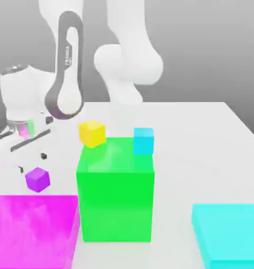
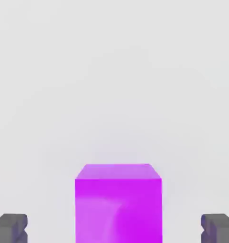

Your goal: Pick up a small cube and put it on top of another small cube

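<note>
The small purple cube (image 1: 38,179) rests on the white table, at the exterior view's left. My gripper (image 1: 31,163) hangs open just above and slightly behind it, with its dark fingertips (image 1: 43,156) spread apart. In the hand view the purple cube (image 2: 118,204) lies between the two grey fingertips (image 2: 11,228) of the gripper (image 2: 114,228), and neither one touches it. A small yellow cube (image 1: 92,133) and a small cyan cube (image 1: 143,141) sit farther back on top of the big green block.
A big green block (image 1: 115,189) stands just to the right of the purple cube. A large magenta block (image 1: 34,231) lies in front of the cube. A large cyan block (image 1: 229,236) sits at the front right. The table (image 1: 202,147) is white.
</note>
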